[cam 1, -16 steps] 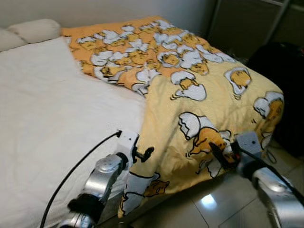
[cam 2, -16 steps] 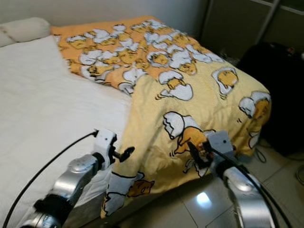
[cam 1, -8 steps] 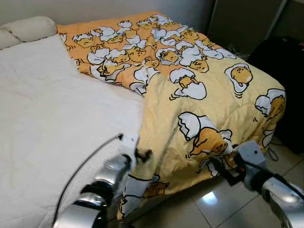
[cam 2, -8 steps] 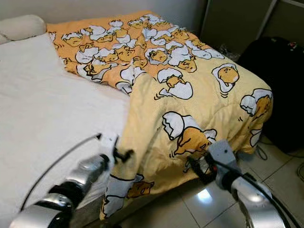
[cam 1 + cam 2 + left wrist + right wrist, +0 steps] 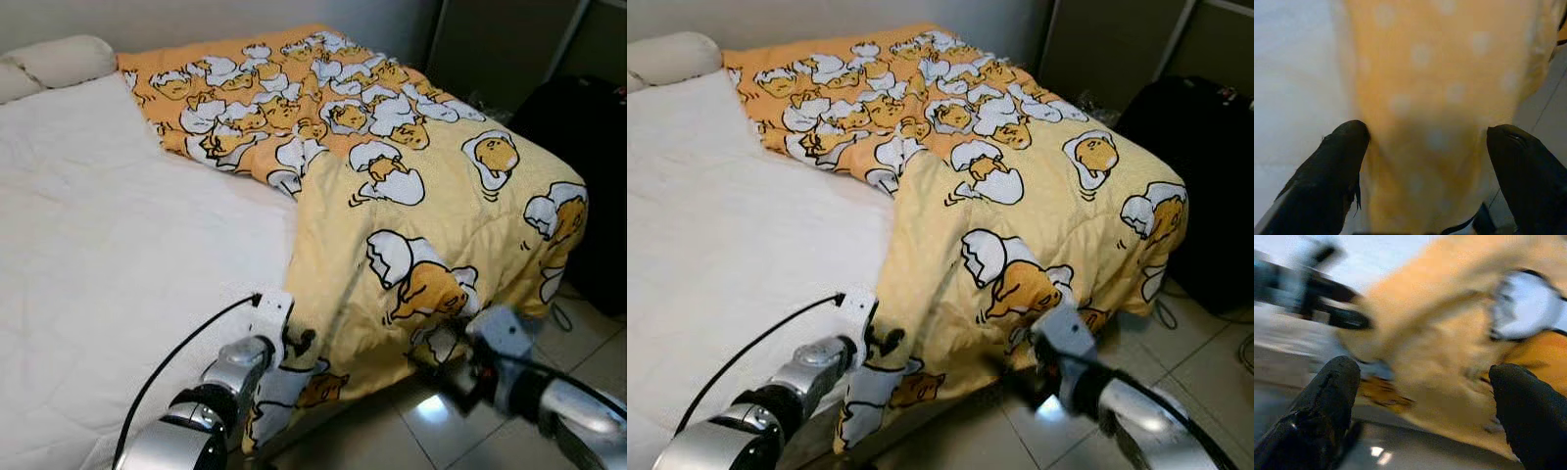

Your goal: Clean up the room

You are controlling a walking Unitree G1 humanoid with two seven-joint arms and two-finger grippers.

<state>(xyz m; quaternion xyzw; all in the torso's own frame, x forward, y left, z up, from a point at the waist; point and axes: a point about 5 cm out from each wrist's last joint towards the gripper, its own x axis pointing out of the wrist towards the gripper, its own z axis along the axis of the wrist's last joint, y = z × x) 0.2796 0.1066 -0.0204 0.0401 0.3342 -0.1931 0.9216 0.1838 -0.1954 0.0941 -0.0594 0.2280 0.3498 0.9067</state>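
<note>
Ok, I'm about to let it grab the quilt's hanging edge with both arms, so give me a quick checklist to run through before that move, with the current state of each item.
1. Left gripper jaws open: ok, fingers spread with yellow quilt fabric between them.
2. Right gripper jaws open: ok, spread wide facing the hanging edge.
3. Both grippers at the quilt's foot-side edge: ok, left near the corner by the white sheet, right further along the edge.
4. Fabric actually pinched: not ok, nothing clamped.
5. Right wrist view sharp: not ok, blurred.
6. Black bag away from the arms: ok, it sits apart beside the bed.
</note>
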